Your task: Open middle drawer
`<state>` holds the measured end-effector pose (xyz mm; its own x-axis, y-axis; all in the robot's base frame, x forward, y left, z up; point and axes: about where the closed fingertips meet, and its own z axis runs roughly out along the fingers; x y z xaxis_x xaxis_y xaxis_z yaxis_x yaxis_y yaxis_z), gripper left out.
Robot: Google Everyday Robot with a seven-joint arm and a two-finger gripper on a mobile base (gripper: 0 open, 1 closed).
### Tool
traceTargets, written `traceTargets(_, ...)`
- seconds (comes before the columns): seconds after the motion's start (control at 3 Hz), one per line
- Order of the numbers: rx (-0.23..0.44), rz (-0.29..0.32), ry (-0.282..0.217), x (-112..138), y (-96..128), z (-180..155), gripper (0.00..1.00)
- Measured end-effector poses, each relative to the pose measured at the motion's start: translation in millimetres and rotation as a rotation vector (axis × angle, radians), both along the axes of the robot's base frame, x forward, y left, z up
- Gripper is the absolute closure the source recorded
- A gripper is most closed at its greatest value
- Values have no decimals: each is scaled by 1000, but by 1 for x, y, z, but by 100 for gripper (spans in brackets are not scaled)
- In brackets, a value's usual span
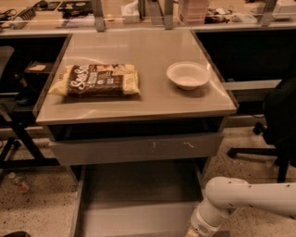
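The middle drawer [138,190] stands pulled out below the table top, its grey tray interior open to view and its plain front [134,221] near the bottom edge. Above it is the wider grey drawer front with pale scratch marks [138,148], which is closed. My white arm [240,196] comes in from the lower right. The gripper [192,231] is at the bottom edge, by the right end of the middle drawer's front, and is mostly cut off by the frame.
On the table top [152,99] lie a bag of chips [95,79] and a white bowl [188,75]. A black office chair [277,125] stands to the right. Black table legs [18,139] are on the left. A cluttered counter [138,11] runs behind.
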<state>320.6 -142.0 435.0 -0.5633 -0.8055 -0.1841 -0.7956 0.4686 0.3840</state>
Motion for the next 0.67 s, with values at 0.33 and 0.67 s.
traceTargets(0.33,-7,-13,1,-9,-4,4,100)
traceTargets(0.67,-7,-13,1,-9,-4,5,82)
